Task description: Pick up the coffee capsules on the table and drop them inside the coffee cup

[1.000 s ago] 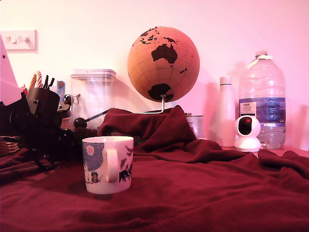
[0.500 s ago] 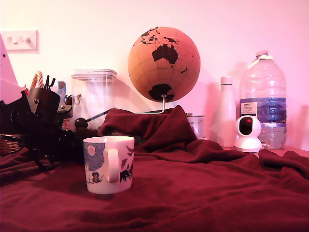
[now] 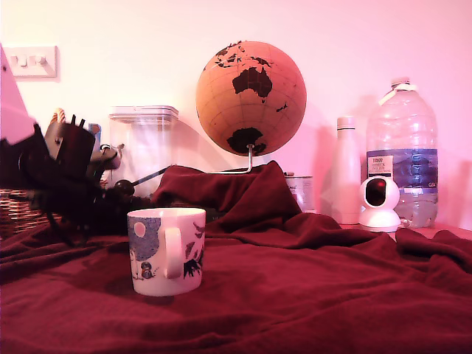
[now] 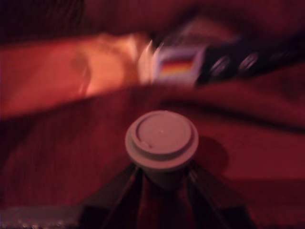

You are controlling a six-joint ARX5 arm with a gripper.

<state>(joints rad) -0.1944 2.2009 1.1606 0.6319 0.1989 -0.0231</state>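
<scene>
In the wrist view a round pale coffee capsule sits between the two dark fingers of my gripper, which is shut on it above the deep-red cloth. That view is blurred by motion. The exterior view shows the dark arm at its left, behind and beside the coffee cup. This white mug with a moon and dark figures stands upright on the table, handle facing the camera. From the exterior view the capsule is hidden.
A ridge of red cloth rises behind the cup. Along the back stand a clear canister, a globe, a white bottle, a small camera and a water bottle. A wicker basket sits far left.
The arm at the exterior view's left has lifted and tilted, its dark body now higher. The cup has not moved.
</scene>
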